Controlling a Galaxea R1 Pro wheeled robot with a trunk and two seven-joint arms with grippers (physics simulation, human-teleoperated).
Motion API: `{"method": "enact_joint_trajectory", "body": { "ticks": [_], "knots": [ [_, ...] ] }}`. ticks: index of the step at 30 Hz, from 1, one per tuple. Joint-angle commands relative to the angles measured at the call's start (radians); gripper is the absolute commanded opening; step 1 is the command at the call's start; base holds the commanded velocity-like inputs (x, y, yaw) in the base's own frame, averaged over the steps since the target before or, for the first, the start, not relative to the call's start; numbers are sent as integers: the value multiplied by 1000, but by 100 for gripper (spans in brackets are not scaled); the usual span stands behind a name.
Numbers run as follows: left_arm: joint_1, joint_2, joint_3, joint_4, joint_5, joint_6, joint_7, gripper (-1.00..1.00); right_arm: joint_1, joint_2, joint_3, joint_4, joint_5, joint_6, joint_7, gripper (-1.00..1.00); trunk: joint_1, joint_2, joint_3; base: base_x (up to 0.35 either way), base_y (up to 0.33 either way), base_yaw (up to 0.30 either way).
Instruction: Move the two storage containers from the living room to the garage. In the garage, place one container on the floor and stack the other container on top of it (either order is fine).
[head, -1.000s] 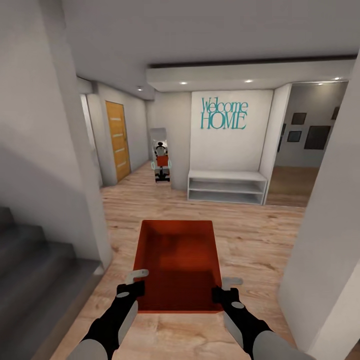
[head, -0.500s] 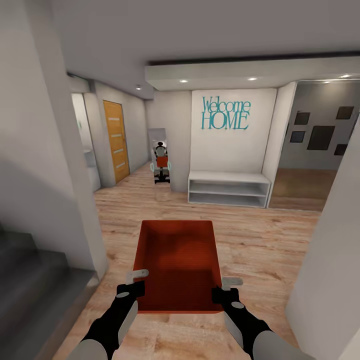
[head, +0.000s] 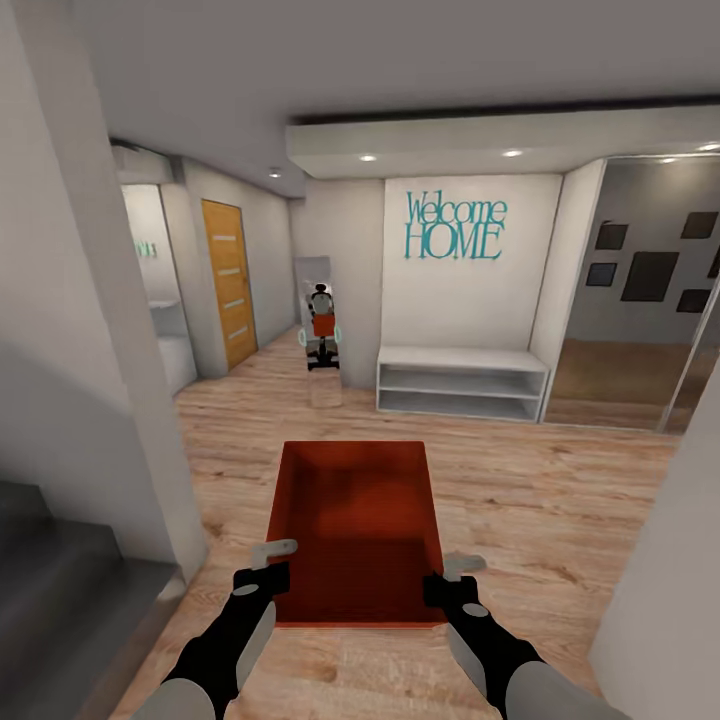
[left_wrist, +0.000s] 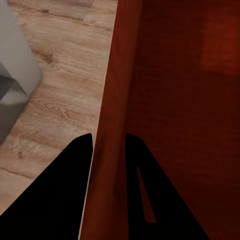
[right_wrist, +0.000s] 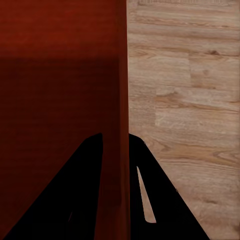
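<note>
One storage container is carried above the wood plank floor, its long axis pointing ahead toward the white shelf unit under the "Welcome HOME" lettering. Left gripper and right gripper each clench a side wall near the container's near end, one finger inside and one outside. For this carry, I would drive smoothly, holding both grips level and evenly spaced, steering wide of the grey stairs.

— Setting?
— Home entry hall. Teal "Welcome HOME" lettering on the centre wall, white low shelf bench beneath.
— Else?
— Wood plank floor, orange door upper left, grey stairs lower left.
</note>
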Motion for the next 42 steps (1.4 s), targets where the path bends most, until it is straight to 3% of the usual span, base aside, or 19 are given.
{"method": "enact_joint_trajectory", "body": {
  "ticks": [1, 36, 42],
  "knots": [
    [0, 9, 17, 1, 15, 6, 11, -100, -1, -9, -5, -3, -1, -16, -5, -100, 1, -1, 0, 321, 0, 0],
    [0, 14, 20, 1, 15, 6, 11, -100, -1, -9, -5, -3, -1, -18, -4, -100, 1, -1, 0, 321, 0, 0],
    [1, 14, 20, 1, 15, 6, 11, -100, -1, -11, -5, -3, -1, -18, -3, -100, 1, -1, 0, 321, 0, 181]
  ]
}}
